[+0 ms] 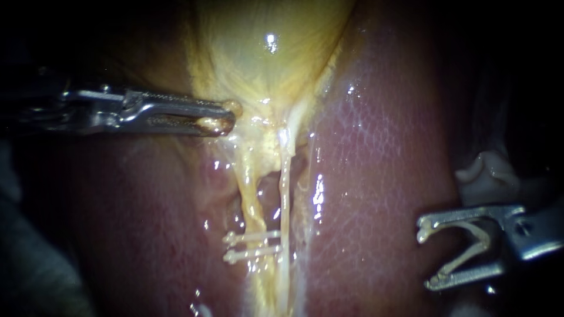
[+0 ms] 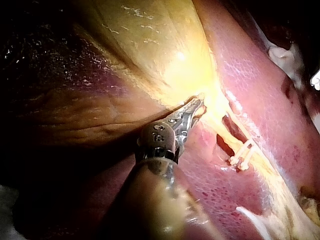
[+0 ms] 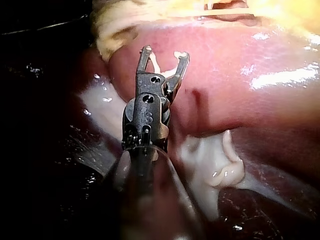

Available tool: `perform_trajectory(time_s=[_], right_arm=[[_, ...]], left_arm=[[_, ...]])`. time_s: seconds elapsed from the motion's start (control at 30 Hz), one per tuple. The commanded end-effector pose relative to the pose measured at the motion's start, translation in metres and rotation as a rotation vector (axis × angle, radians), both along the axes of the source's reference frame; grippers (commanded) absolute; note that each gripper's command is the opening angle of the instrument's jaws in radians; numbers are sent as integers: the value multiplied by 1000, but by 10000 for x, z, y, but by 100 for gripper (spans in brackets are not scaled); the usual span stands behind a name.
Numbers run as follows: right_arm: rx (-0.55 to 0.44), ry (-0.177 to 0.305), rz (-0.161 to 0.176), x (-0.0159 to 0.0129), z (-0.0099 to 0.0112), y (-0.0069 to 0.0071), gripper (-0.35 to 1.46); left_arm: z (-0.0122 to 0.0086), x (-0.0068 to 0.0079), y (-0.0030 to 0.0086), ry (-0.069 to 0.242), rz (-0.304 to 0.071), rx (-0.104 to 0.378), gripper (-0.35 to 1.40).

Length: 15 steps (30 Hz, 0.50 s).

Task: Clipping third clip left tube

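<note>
The left instrument (image 1: 218,117) comes in level from the left, and its jaws are pressed together on a fold of yellow tissue at the lower edge of the gallbladder (image 1: 264,58). The left wrist view shows the same pinch, with the jaw tips buried in the narrowing yellow neck. Below that hold, two strands run down between the lobes of the liver (image 1: 376,176). The left tube (image 1: 249,194) is the thicker, yellow one. The right tube (image 1: 285,199) is a thin pale strand just beside it.

Two clips (image 1: 252,245) already sit across the left tube, low on its length. They lie one just under the other and nearly parallel, with their closed ends sticking out to the left of the tube. Their other ends reach close to the right tube (whether they touch it cannot be told).

The right instrument (image 1: 424,260) enters from the right edge, well apart from both tubes, and hovers over the liver's surface. Its jaws are spread wide in a V and carry a loaded clip (image 1: 470,249), a pale, still-unclosed clip whose two legs lie along the inner faces of both jaws. The right wrist view shows the same spread jaws with the clip's pale tips at their ends, pointing across the liver toward the tubes. A lump of pale fatty tissue (image 1: 487,173) lies just above this instrument.
</note>
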<state>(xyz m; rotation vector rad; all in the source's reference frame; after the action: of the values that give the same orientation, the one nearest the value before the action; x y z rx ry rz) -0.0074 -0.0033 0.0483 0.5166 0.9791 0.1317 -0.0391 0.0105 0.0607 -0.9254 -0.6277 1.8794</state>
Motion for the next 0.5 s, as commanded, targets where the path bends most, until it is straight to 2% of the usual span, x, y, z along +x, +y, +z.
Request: perform_trajectory(time_s=[0.03, 0.23, 0.5], right_arm=[[0, 1, -1, 0, 0, 0, 50], [0, 1, -1, -1, 0, 0, 50], [0, 1, -1, -1, 0, 0, 50]], left_arm=[[-1, 1, 0, 0, 0, 0, -35], [-15, 13, 8, -8, 8, 10, -35], [-50, 54, 24, 14, -19, 1, -35]])
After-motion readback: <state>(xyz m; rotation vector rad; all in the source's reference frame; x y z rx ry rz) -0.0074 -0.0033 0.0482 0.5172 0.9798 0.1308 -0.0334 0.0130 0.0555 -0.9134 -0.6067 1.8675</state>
